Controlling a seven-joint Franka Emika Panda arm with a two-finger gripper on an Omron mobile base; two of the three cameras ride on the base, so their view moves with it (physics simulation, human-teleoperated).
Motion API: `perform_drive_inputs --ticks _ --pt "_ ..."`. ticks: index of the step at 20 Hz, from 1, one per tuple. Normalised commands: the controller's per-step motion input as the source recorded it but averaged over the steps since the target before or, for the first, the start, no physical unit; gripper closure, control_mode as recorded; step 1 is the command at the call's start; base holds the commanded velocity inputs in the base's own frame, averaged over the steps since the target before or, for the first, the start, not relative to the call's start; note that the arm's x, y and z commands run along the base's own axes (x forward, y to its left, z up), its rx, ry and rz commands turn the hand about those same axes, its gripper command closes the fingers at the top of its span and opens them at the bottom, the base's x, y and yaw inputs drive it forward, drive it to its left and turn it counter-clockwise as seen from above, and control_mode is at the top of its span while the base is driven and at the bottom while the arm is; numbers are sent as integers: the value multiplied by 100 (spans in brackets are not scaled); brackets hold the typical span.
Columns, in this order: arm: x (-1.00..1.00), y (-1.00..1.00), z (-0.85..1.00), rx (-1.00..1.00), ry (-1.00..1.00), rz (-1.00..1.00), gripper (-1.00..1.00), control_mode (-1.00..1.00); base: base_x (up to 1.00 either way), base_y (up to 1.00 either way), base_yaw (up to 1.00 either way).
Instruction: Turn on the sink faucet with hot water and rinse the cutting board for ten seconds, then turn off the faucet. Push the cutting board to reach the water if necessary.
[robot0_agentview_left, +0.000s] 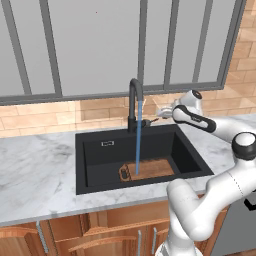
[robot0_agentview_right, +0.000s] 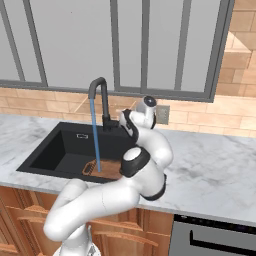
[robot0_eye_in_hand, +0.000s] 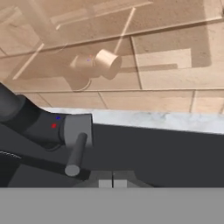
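Under the faucet (robot0_agentview_left: 133, 102) spout, water (robot0_agentview_left: 138, 137) drops straight onto the cutting board (robot0_agentview_left: 150, 169), which lies flat on the sink (robot0_agentview_left: 95, 155) floor, handle end left of the stream. Gripper (robot0_eye_in_hand: 112, 183) sits just right of the faucet's side lever (robot0_eye_in_hand: 77, 154), fingers pressed together, pinching nothing.

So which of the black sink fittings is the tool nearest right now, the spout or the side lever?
The side lever. It juts from the faucet base just ahead of the shut tool, whereas the gooseneck spout arches away over the sink, pouring water onto the cutting board.
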Motion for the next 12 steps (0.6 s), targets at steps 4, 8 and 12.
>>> perform_drive_inputs --ticks 4,8,12 --pt "0 25 0 0 0 0 100 -100 0 0 0" --pt "0 14 0 0 0 0 100 -100 0 0 0" --pt "0 6 0 0 0 0 100 -100 0 0 0"
